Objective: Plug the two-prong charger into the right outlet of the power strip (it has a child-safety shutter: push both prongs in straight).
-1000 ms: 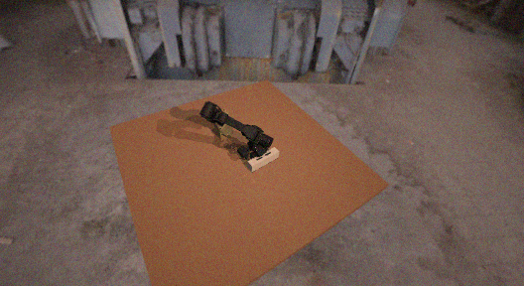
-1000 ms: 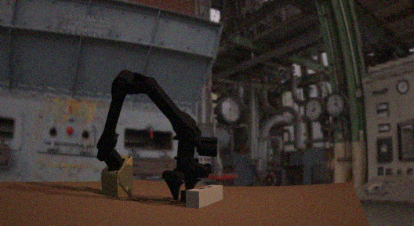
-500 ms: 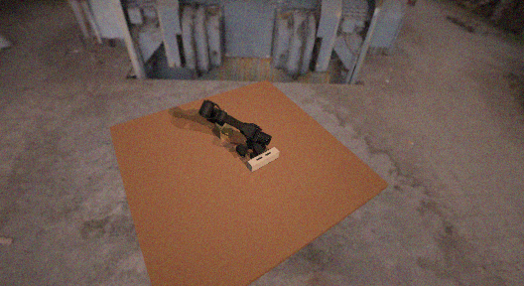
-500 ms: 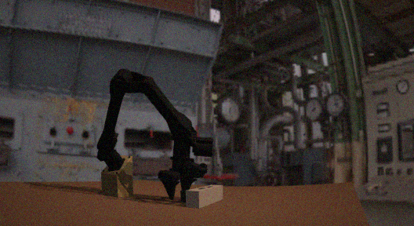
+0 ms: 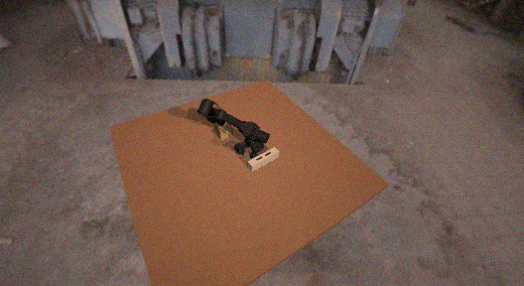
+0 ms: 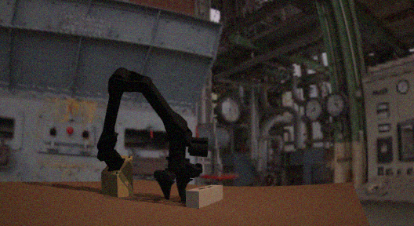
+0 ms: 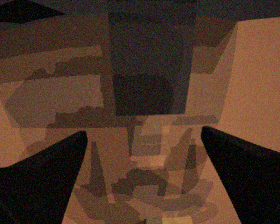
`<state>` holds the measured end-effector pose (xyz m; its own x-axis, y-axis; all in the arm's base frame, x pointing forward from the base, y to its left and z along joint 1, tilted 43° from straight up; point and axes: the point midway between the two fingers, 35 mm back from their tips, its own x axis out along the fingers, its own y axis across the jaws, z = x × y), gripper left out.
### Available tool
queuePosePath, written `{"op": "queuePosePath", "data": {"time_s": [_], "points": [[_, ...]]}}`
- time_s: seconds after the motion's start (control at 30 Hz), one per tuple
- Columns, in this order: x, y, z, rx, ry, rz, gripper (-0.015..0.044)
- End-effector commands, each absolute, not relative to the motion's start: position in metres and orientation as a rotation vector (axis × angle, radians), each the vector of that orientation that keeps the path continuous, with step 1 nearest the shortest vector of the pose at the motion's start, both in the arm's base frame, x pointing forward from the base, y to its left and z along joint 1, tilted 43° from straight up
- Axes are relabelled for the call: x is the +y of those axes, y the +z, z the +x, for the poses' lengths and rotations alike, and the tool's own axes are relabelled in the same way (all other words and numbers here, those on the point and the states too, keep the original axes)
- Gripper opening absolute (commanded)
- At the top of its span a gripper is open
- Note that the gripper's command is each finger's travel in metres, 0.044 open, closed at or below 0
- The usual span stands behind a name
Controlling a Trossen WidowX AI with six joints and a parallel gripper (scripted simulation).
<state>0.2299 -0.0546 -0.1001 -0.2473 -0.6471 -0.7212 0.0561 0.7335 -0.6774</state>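
Note:
The white power strip (image 5: 263, 160) (image 6: 204, 196) lies on the brown table top, with two dark outlets in its upper face. My gripper (image 5: 247, 153) (image 6: 176, 198) (image 7: 145, 134) points down beside the strip, on the arm-base side, low over the table. It is open and nothing is held between its fingers. In the wrist view a dark block (image 7: 150, 60), which looks like the charger, stands ahead of the gap between the fingertips, roughly centred. Its prongs cannot be made out. I cannot pick the charger out from the black gripper in either the top or the exterior view.
A yellowish block (image 5: 224, 132) (image 6: 118, 183) stands by the arm's base. The brown table top (image 5: 218, 214) (image 6: 294, 204) carries the strip. Overlapping shadows fall around the fingers in the wrist view. A dark band crosses that view's top edge; I cannot tell what it is.

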Motion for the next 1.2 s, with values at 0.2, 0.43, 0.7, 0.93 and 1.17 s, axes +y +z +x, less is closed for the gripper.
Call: {"op": "queuePosePath", "data": {"time_s": [0.2,0.43,0.7,0.93,1.17], "points": [[-0.052,-0.098,0.221,1.693,-0.708,-0.463,0.0440],[-0.019,-0.062,0.249,1.298,-0.556,-0.585,0.0440],[-0.002,-0.041,0.254,1.119,-0.493,-0.609,0.0440],[-0.002,-0.041,0.254,1.119,-0.493,-0.609,0.0440],[-0.002,-0.041,0.254,1.119,-0.493,-0.609,0.0440]]}}
